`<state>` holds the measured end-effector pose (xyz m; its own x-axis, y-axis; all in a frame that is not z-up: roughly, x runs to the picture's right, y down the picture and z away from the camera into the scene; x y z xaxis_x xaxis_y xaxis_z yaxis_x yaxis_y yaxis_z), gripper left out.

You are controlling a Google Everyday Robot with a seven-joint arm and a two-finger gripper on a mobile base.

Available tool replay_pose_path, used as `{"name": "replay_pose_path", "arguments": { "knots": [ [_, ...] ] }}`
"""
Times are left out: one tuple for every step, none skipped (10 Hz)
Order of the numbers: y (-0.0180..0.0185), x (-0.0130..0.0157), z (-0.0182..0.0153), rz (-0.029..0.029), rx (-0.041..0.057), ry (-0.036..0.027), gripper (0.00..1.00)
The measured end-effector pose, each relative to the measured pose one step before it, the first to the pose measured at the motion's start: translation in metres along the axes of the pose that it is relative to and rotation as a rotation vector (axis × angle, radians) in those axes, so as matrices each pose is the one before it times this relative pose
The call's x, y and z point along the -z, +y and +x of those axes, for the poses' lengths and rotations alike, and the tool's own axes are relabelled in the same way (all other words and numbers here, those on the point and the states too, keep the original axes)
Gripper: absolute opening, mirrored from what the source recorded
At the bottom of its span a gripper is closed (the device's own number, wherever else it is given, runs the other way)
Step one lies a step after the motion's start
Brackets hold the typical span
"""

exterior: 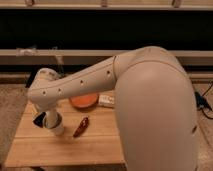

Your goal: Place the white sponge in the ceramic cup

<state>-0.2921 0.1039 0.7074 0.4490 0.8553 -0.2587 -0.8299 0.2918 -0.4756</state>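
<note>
The single camera view looks past the robot's bulky white arm (150, 100), which fills the right half and reaches left and down over a light wooden table (100, 142). That reach puts the wrist above the table's left end, where the small plain white ceramic cup (56, 125) stands upright on the wood. The two-finger gripper (49, 119) sits right at the cup's top, pointing down, a pose that fits lowering something into the cup's mouth. The wrist hides the fingers, so I cannot tell how they stand or whether they carry anything.

The small cream-white sponge block is not visible anywhere on the table; my judgement is that it is already in the cup, but the view does not settle it. A dark piece of the wrist hardware (39, 119) juts out just left of the cup.

Other things lie clear of the work. A slim red pepper-like object (81, 126) lies near the cup to its right, not touching it. The wide orange bowl (83, 101) sits further back, partly behind the arm, and a flat white printed packet (106, 100) lies just beside the bowl on its right.
</note>
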Motion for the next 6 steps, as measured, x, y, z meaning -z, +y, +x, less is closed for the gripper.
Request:
{"name": "replay_pose_path", "arguments": {
  "knots": [
    [-0.00219, 0.00467, -0.00401, -0.00275, -0.00539, -0.01517, 0.80],
    [-0.00456, 0.00484, -0.00564, -0.00327, -0.00509, -0.01417, 0.80],
    [-0.00593, 0.00407, -0.00496, -0.00102, -0.00105, -0.01048, 0.80],
    [-0.00421, 0.00149, -0.00135, 0.00199, -0.00319, -0.00311, 0.80],
    [0.00263, -0.00032, 0.00055, -0.00332, 0.00045, 0.00278, 0.80],
    [0.00053, -0.00012, -0.00004, -0.00051, 0.00100, 0.00003, 0.80]
  ]
}}
